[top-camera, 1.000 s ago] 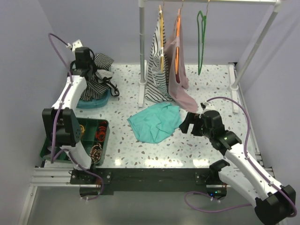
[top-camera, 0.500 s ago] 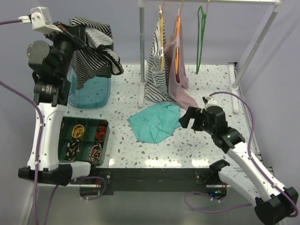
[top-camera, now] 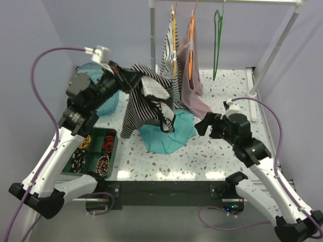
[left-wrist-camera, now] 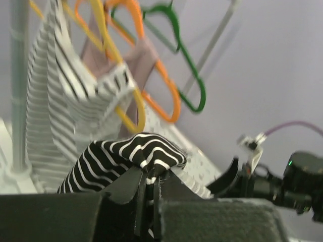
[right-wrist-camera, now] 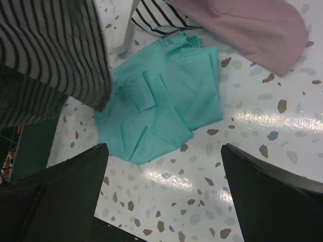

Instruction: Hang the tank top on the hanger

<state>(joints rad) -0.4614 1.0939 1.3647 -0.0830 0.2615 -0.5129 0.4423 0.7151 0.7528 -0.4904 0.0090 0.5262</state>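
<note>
Left gripper (top-camera: pixel 130 80) clamped on tank top (top-camera: pixel 146 103), which hangs lifted over teal cloth (top-camera: pixel 169 135). Right gripper (top-camera: pixel 203 126) spread wide, low over table (top-camera: pixel 222 91). Hanger (top-camera: pixel 217 45) hangs on rail (top-camera: pixel 237 1).

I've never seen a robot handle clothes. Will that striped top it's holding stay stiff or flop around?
Probably floppy: the tank top hangs in folds from the left gripper, pinched at one bunched spot. Likely light, since that small pinch carries it all. It may swing and brush the teal cloth.
</note>
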